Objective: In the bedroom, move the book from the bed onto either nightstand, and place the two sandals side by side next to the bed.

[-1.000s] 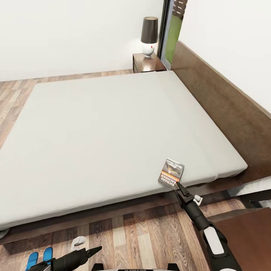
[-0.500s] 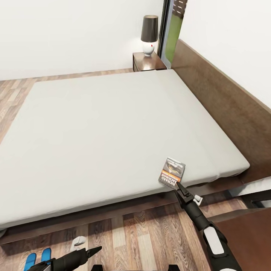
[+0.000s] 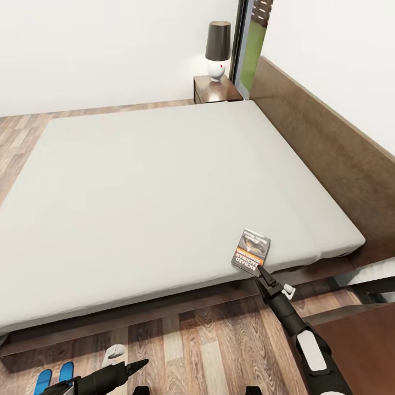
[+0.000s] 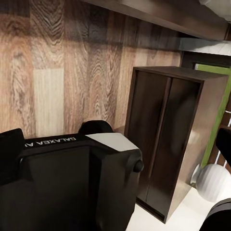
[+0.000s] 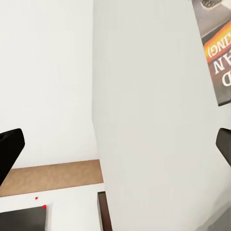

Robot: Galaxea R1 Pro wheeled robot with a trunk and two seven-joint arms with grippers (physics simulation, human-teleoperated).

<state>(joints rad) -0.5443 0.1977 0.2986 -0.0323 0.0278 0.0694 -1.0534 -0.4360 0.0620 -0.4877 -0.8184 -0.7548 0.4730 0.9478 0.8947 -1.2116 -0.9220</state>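
Wood-plank flooring surrounds the bed (image 3: 164, 181), where the book (image 3: 251, 251) lies flat at the mattress's near corner by the headboard, not yet moved. The right gripper (image 3: 261, 273), its tip just short of the book, has its fingers (image 5: 8, 149) spread apart and holds nothing. Beyond the bed's far corner stands a nightstand (image 3: 215, 90). The left gripper (image 3: 134, 366) looks open and empty. Beside the bed's near side, two sandals (image 3: 55, 376) sit close together.
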